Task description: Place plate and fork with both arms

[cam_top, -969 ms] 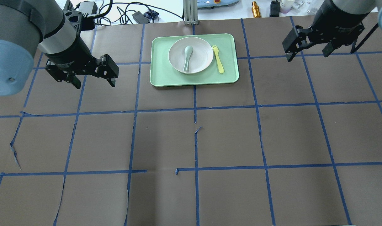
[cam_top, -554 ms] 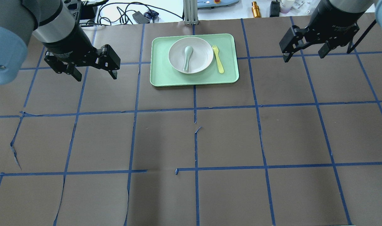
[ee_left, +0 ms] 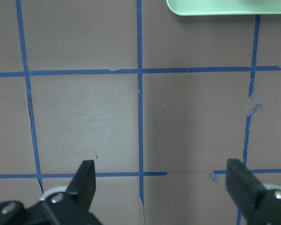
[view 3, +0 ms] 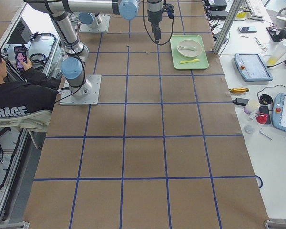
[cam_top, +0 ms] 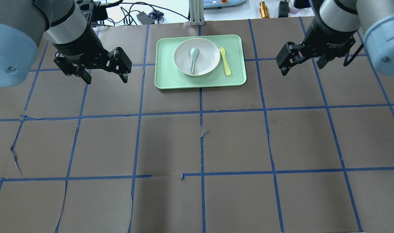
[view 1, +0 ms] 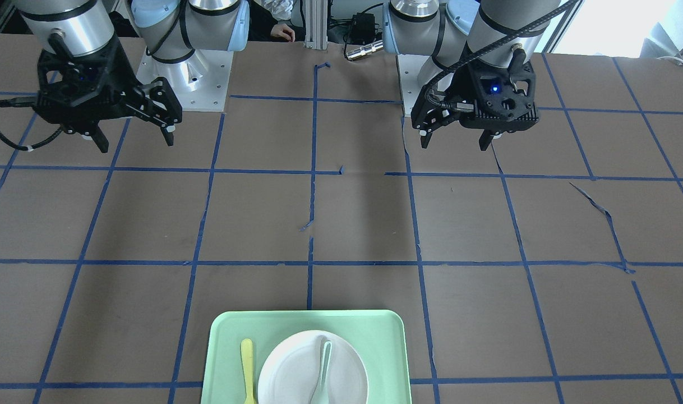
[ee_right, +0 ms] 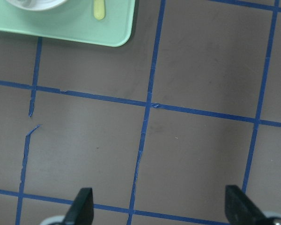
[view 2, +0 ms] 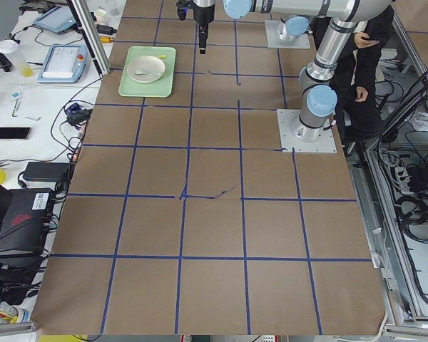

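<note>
On the far tray [cam_top: 166, 77] sit plate [cam_top: 207, 64] and fork [cam_top: 225, 61] — left gripper [cam_top: 105, 79] and right gripper [cam_top: 302, 69] hover wide, empty.

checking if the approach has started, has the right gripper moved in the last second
Yes. In the overhead view the right gripper has shifted left and down the picture, closer to the right edge of the tray.

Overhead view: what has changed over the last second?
Both arms edged inward toward the tray: the left tool rightward in view, the right tool leftward. Both stay open and empty. The plate, spoon and fork lie unmoved.
</note>
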Controlling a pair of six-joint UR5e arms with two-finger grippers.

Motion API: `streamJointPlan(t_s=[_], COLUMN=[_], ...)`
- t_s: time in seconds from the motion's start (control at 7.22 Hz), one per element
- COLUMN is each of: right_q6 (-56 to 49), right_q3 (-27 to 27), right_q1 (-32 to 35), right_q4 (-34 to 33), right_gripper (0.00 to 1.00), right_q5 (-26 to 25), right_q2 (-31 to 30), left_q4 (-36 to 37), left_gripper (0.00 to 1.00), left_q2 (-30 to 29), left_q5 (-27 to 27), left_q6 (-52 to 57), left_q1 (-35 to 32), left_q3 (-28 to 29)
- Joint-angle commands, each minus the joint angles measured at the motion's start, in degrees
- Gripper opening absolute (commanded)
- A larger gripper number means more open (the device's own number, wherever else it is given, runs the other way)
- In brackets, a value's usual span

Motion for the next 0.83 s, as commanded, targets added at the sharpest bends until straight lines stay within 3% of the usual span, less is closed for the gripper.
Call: streamJointPlan(t_s=[0.0,0.69], right_q6=[0.3,0.5], right_q3=[0.2,0.0], right_q1=[2.3,2.3], right_q4=[0.0,0.1], right_gripper=[1.00,1.00], right_q5=[-2.0,-2.4], right_q2=[0.3,0.1], left_q4=[0.1,0.2], left_gripper=[1.00,1.00], left_q2=[-0.1,0.1], left_q5=[0.3,0.5], left_q6=[0.0,0.1], left_q1=[-0.2,-0.3], left_q3=[-0.2,-0.4])
